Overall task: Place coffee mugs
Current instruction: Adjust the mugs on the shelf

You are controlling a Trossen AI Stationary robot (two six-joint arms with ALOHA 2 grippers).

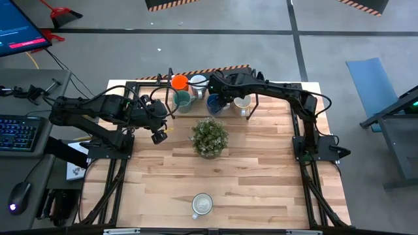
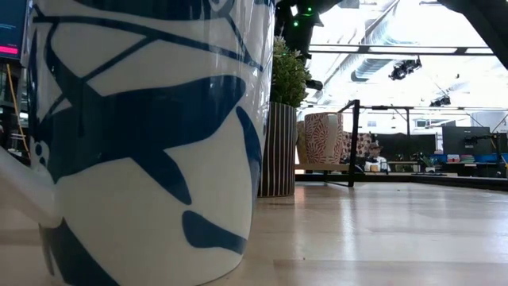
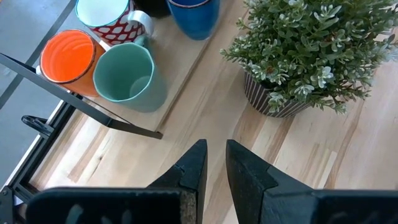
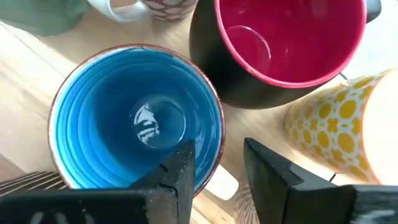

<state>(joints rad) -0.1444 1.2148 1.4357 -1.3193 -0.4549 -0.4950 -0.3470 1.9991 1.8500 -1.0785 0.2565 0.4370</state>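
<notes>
Where the mugs cluster at the upper middle of the high view, the blue mug (image 4: 137,121) sits directly under the right hand (image 4: 217,171), whose two fingers stand apart with one over the mug's rim and its pale handle between them; the view does not show that they grip anything. Touching it is a black mug with a dark red inside (image 4: 289,40), and just beside that a cream mug with yellow dots (image 4: 326,127). In the same cluster stand the orange mug (image 3: 68,59), the teal-green mug (image 3: 127,74) pressed against it, and a white mug with a red pattern (image 3: 106,15), all on a pale board behind a dark metal frame (image 3: 93,109).

Apart from them, at the lower middle of the high view, a white mug with blue leaves (image 1: 202,205) stands alone on the wooden worktop (image 1: 261,170), filling the left of the low view. A potted plant (image 1: 209,137) in a striped pot sits at the centre.

The left hand (image 3: 214,165) hovers over bare wood left of the plant, fingers nearly together and empty.
</notes>
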